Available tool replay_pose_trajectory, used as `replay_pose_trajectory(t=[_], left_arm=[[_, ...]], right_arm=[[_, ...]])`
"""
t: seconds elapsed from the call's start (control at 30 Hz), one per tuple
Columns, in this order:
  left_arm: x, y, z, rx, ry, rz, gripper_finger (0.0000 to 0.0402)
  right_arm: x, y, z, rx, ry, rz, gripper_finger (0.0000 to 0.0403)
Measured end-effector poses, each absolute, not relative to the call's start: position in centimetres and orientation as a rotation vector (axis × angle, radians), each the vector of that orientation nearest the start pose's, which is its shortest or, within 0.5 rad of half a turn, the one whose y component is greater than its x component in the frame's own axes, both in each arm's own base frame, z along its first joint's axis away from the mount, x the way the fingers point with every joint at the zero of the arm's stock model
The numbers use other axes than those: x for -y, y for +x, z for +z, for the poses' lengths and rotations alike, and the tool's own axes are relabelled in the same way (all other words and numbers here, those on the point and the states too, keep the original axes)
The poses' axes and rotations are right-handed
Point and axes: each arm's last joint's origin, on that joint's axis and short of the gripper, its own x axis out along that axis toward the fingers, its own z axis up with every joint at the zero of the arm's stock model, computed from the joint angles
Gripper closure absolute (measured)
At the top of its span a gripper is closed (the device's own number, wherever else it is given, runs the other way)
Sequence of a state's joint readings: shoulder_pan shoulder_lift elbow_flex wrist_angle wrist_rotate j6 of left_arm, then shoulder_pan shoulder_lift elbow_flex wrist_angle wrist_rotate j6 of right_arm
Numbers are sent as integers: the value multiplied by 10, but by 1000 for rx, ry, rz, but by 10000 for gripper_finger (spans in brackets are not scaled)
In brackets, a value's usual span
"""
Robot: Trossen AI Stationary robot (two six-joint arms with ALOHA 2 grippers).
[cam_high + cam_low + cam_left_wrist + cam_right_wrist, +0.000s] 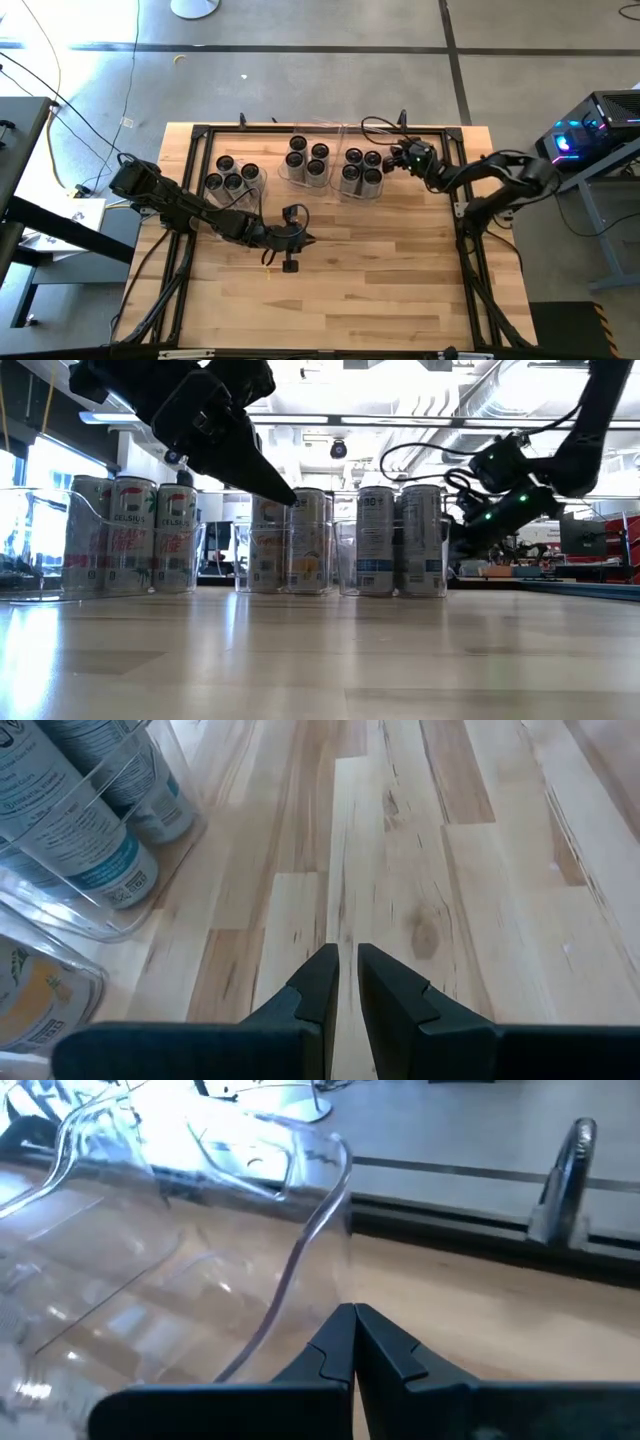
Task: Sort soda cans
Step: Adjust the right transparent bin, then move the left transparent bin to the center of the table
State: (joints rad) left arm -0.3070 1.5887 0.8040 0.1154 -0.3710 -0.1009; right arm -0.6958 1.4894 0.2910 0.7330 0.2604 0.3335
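Several soda cans stand upright in three clear bins along the table's far side: a left bin [235, 176], a middle bin [307, 160] and a right bin [362, 172]. The low view shows the same rows of cans [130, 535] [290, 540] [400, 540]. My left gripper [308, 240] [347, 955] hovers over bare wood nearer than the middle bin. Its fingers are shut to a thin slit with nothing between them. My right gripper [392, 163] [353, 1312] is shut, its tips at the right bin's clear outer wall [300, 1230], on the side toward the table's right edge. My right gripper's shut fingertips [340, 1330] stand right at the right bin's outer wall, low down, coming slanting from the table's right side. Whether they touch the wall I cannot tell.
A black frame rail [330, 128] runs along the far edge behind the bins, with cables [375, 125] near the right gripper and a metal post [565, 1180] beyond it. Bare wood [380, 270] fills the table's near half.
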Motion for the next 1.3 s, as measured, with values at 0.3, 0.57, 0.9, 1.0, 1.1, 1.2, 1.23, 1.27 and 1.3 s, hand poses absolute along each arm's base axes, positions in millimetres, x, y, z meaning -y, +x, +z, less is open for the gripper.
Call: replay_pose_trajectory(t=[0.3,0.57,0.9,1.0,1.1,1.2,1.23,1.27,1.3], left_arm=[[85,303,179,-625,121,101,367],[76,276,218,-609,49,134,367],[39,203,306,-961,-92,416,367],[39,187,318,-1170,-139,387,367],[50,170,314,-1381,-111,228,364],[63,162,308,-1468,-115,113,342],[67,161,304,-1478,-114,93,330],[71,160,300,-1485,-109,84,316],[74,158,295,-1491,-107,84,301]], right_arm=[[179,187,127,-340,305,-1029,403],[181,177,163,-353,132,-1222,403],[115,203,206,-239,4,-910,403],[84,218,205,-254,-25,-760,403],[54,228,201,-270,-44,-627,403],[29,234,198,-280,-61,-519,403],[22,235,197,-283,-68,-500,403],[16,236,196,-280,-72,-479,403],[10,237,195,-278,-79,-467,403]])
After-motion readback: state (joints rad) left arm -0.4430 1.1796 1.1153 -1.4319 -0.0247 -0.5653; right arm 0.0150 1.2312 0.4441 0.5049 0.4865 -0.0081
